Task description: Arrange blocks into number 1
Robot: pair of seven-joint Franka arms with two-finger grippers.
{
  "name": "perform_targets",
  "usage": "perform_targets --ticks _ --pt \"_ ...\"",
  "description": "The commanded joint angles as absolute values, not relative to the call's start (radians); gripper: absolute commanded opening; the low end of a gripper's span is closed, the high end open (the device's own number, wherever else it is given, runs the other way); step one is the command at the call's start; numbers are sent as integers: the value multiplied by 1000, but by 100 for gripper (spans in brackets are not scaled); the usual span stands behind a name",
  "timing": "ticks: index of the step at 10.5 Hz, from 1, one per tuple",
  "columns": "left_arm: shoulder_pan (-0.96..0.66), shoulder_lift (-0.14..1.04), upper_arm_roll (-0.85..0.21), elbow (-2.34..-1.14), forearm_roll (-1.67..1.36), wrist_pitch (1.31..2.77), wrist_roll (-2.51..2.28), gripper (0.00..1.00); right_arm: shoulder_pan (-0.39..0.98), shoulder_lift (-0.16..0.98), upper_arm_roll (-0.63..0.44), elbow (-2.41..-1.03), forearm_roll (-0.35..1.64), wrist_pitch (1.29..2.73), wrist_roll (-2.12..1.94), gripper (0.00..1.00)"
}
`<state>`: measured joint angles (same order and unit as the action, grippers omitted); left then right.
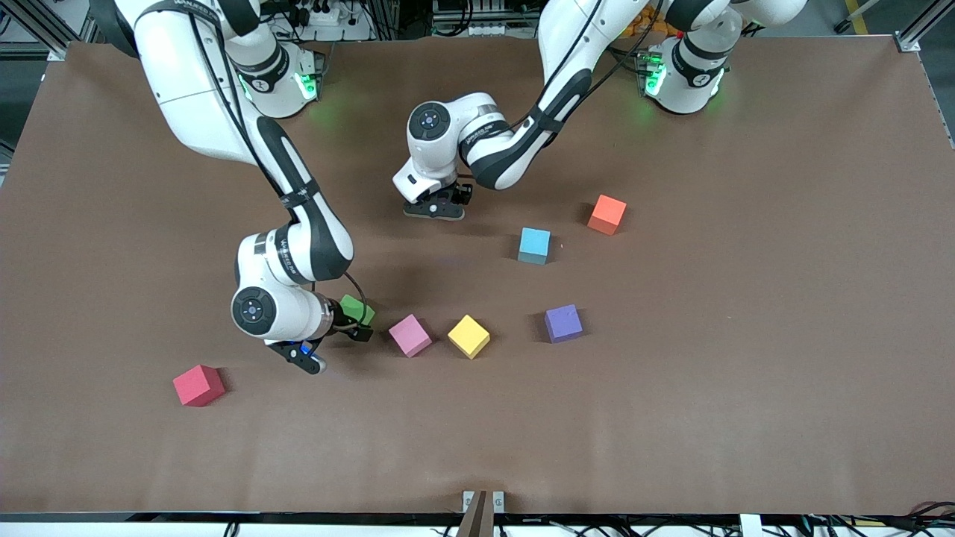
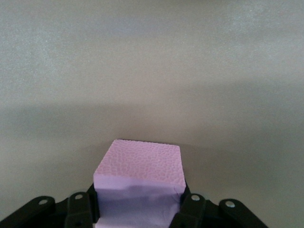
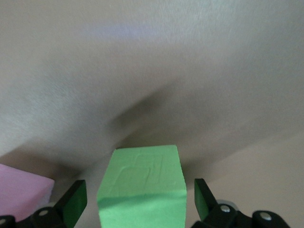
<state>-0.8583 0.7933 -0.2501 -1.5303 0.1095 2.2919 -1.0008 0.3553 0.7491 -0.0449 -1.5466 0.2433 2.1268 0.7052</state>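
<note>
My left gripper [image 2: 137, 205] is shut on a pink block [image 2: 142, 164], its fingers [image 2: 192, 205] pressing into the foam. In the front view that hand [image 1: 436, 209] is low over the table's middle and hides this block. My right gripper [image 3: 140, 199] stands open around the green block [image 3: 142, 183], with a gap on each side. In the front view the green block [image 1: 357, 309] sits at the right gripper [image 1: 358, 322]. Beside it lie a second pink block [image 1: 409, 335], yellow [image 1: 468, 336] and purple [image 1: 563, 323] in a loose row.
The blue block [image 1: 534, 245] and the orange block [image 1: 606, 214] lie toward the left arm's end, farther from the front camera than the row. A red block [image 1: 198, 385] sits alone toward the right arm's end, nearer the camera. The second pink block [image 3: 23, 191] shows in the right wrist view.
</note>
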Motion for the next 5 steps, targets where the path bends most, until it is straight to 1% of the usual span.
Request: perform_targets --ticks 1,2,4,5 --pt "-867 844 -242 -1456 126 2229 -980 0 353 750 -35 -1559 255 2114 707 84" --pt "-867 844 -242 -1456 120 2227 -988 0 347 750 -26 -1559 255 2102 706 78" --pt "-867 841 -238 -1454 62 2200 -1008 0 344 749 -23 -1557 255 2089 697 60" --pt "-867 841 -236 -1454 55 2198 -1037 0 341 744 -23 -1557 255 2088 675 53"
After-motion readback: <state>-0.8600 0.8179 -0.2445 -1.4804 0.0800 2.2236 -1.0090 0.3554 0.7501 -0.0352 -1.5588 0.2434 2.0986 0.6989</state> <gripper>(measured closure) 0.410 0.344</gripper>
